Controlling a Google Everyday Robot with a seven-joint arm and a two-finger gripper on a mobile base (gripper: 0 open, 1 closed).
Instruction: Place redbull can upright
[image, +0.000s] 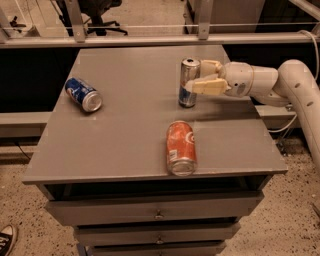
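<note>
The redbull can (188, 84), slim and silver with blue patches, stands upright on the grey table (135, 130) at the back right. My gripper (200, 76) reaches in from the right at the can's upper half. Its fingers (209, 87) are spread on either side of the can's right edge, one behind and one in front. The gripper is open and the can rests on the table on its own base.
A wider dark blue can (83, 94) lies on its side at the left of the table. An orange-red can (181, 147) lies on its side near the front edge. A railing (150, 39) runs behind the table, and drawers (158, 211) sit below its front.
</note>
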